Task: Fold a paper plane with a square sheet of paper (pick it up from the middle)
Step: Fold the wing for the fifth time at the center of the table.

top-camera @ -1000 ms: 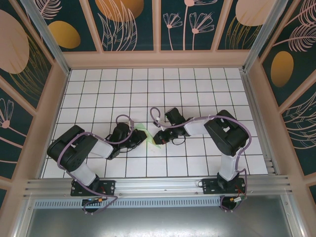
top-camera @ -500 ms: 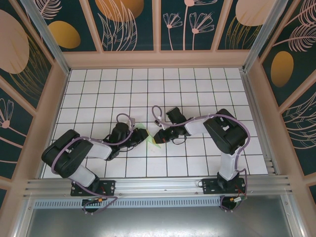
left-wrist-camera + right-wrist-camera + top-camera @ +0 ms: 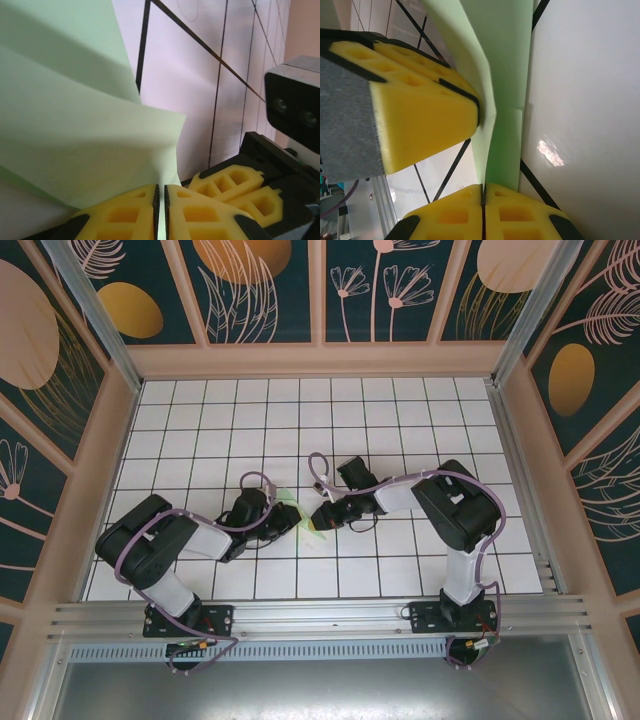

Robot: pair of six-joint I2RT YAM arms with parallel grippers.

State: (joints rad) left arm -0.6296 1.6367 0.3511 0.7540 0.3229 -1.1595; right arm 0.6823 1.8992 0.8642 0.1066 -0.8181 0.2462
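Observation:
The sheet of paper (image 3: 303, 522) is pale mint green and folded into layers, and it sits between my two grippers at the middle of the table. My left gripper (image 3: 285, 523) comes in from the left. In the left wrist view the left gripper (image 3: 161, 186) is slightly open, with the lower edge of the sheet of paper (image 3: 75, 145) running between its yellow pads. My right gripper (image 3: 321, 519) comes in from the right. In the right wrist view the right gripper (image 3: 483, 186) is shut on a thin fold of the sheet of paper (image 3: 505, 60), close beside a left finger (image 3: 420, 110).
The white grid table (image 3: 400, 420) is walled in by patterned panels, and a metal rail (image 3: 320, 615) runs along the near edge. The right wrist camera (image 3: 295, 100) hangs close above the right fingers (image 3: 235, 187). Open tiles lie behind and to both sides.
The left arm's elbow dropped outward and came back. The left gripper nudged right then eased back, and the raised flap of paper now stands lower. The right arm barely moved.

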